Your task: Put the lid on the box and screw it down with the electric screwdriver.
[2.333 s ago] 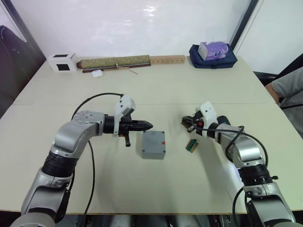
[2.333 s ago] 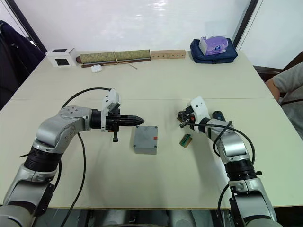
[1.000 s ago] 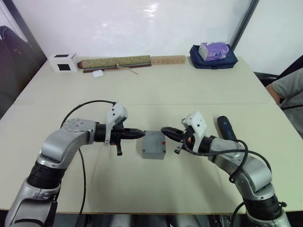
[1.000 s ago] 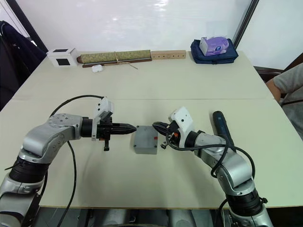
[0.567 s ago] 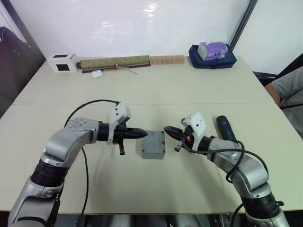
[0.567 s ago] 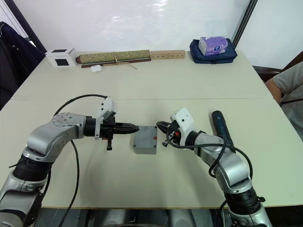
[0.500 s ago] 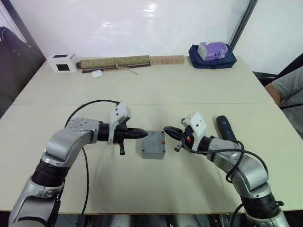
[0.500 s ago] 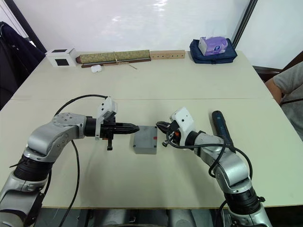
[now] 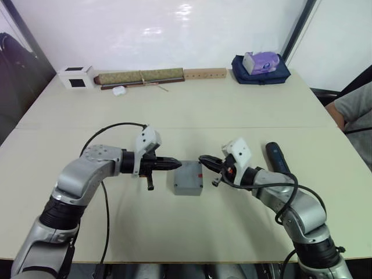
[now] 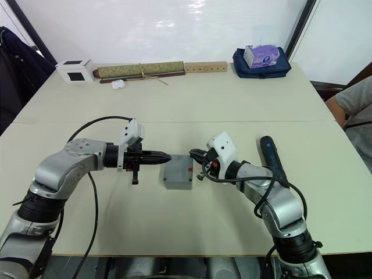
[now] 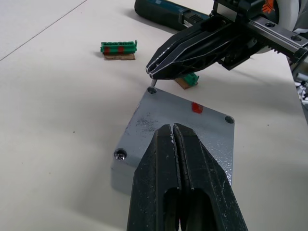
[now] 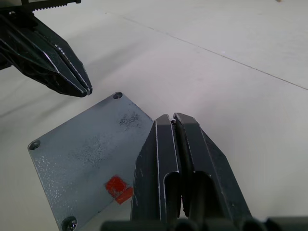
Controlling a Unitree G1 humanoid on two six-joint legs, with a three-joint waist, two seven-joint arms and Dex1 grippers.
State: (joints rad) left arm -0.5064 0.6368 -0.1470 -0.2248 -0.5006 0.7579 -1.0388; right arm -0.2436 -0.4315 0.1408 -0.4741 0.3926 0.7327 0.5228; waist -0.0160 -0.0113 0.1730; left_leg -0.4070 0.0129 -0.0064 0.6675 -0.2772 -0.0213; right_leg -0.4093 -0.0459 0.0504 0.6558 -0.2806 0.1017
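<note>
Right tool [image 11: 153, 73], clenched on a small screw [image 11: 152, 83], hovers over the lid's [image 11: 180, 124] corner hole; slight misalignment likely drops it beside the box [image 9: 188, 178].

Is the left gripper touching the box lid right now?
Cannot tell. The left wrist view shows the left gripper, shut, over the lid, but looks along the fingers, hiding any gap. In the right wrist view its tip hangs beside a corner of the lid.
</note>
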